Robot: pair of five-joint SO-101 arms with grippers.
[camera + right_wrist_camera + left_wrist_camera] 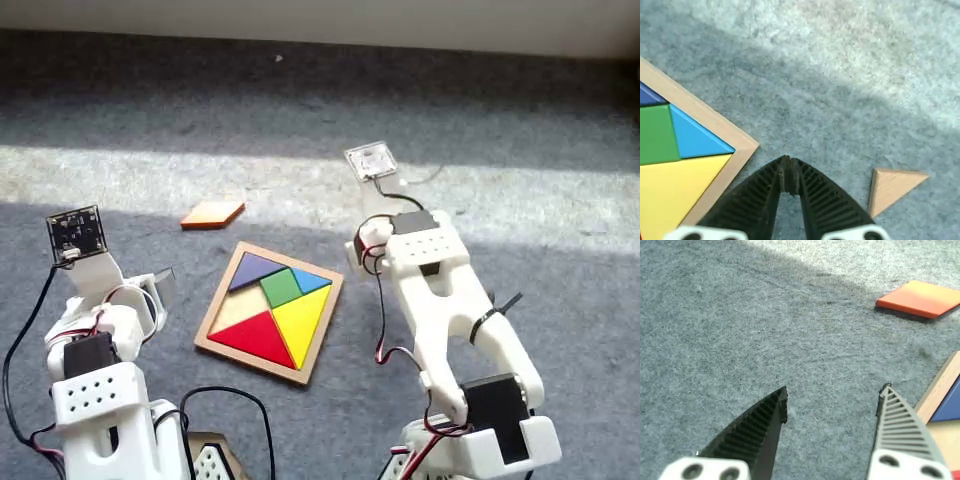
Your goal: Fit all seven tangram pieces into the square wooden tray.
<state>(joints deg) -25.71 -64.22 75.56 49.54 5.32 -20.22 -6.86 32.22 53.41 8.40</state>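
left gripper [834, 389] hangs released, left of tray [293, 260]; right gripper [789, 160] is clenched, empty. five pieces sit inside. next, i judge: grasp tan triangle, then orange piece [212, 214] far-left of tray.

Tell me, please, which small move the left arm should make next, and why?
Probably it should advance the left gripper toward the orange piece. Its jaws stand open over the carpet, and that piece lies flat outside the wooden tray, ahead of the fingertips, with nothing between.
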